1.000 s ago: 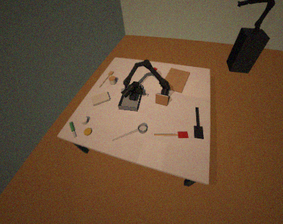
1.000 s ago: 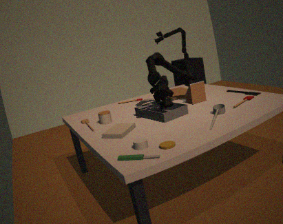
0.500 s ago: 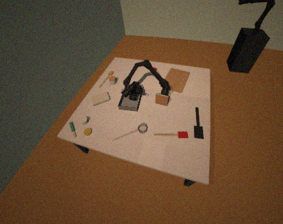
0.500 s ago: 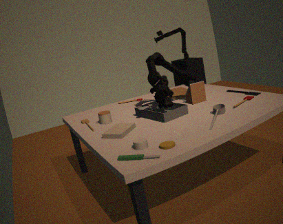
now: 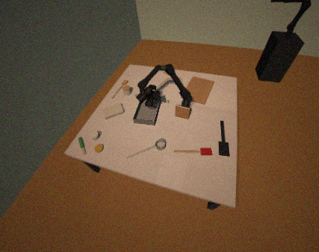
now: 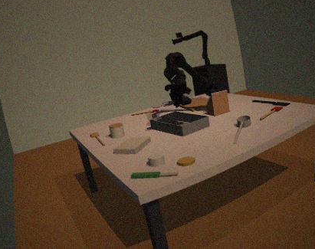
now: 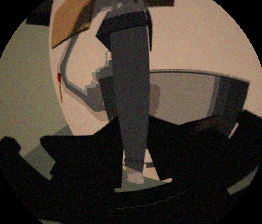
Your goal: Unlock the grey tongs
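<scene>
My gripper [image 5: 154, 101] [image 6: 177, 104] [image 7: 130, 115] is shut on the grey tongs [image 7: 130, 75], which run lengthwise between the fingers in the wrist view. It holds them a little above the far end of the roasting tin [image 5: 144, 121] [image 6: 166, 127] [image 7: 236, 100]. The tongs look closed, with their arms together; the dark fingers hide their middle, and they are too small in the top and exterior views to judge the lock. The wooden board [image 5: 201, 89] lies flat behind and to the right of the tin in the top view.
An upright wooden block [image 5: 182, 112] [image 6: 219, 103] stands beside the tin near the arm's base. A pale slab [image 5: 114, 111] [image 6: 132, 145] and a round pot [image 5: 126, 90] [image 6: 116, 130] lie left of the tin. A strainer [image 5: 161, 144] [image 6: 244, 121] is in front.
</scene>
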Action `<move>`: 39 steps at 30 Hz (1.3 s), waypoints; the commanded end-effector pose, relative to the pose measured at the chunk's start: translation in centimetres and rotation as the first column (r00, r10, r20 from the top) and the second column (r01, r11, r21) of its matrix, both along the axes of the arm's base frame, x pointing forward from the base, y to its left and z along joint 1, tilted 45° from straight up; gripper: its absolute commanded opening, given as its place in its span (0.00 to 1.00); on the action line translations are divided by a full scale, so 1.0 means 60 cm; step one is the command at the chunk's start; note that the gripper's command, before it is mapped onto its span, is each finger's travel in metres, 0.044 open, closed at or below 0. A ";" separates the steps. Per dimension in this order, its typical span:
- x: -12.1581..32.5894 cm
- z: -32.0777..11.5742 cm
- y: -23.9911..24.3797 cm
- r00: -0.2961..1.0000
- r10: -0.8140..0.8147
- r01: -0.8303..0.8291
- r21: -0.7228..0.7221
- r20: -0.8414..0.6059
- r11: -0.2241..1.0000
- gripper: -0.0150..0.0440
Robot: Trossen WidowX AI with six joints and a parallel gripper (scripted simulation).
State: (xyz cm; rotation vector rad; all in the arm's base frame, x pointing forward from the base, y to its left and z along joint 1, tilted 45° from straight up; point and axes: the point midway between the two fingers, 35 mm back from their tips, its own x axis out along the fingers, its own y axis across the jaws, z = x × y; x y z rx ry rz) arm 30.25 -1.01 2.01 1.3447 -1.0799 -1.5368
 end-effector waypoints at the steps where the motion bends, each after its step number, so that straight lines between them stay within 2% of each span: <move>1: -0.001 0.002 0.002 1.000 -0.005 0.005 0.001 -0.001 1.000 0.00; 7: -0.005 0.002 -0.002 0.999 -0.037 0.037 0.066 0.003 0.997 0.00; 16: -0.008 0.000 -0.009 0.996 -0.092 0.085 0.259 0.016 0.962 0.00; 25: 0.002 0.002 -0.009 0.994 -0.096 0.065 0.447 0.048 0.892 0.00; 34: 0.003 0.003 -0.012 0.993 -0.103 0.067 0.451 0.056 0.890 0.00; 39: 0.005 0.012 -0.017 0.971 -0.189 0.106 0.444 0.147 0.890 0.00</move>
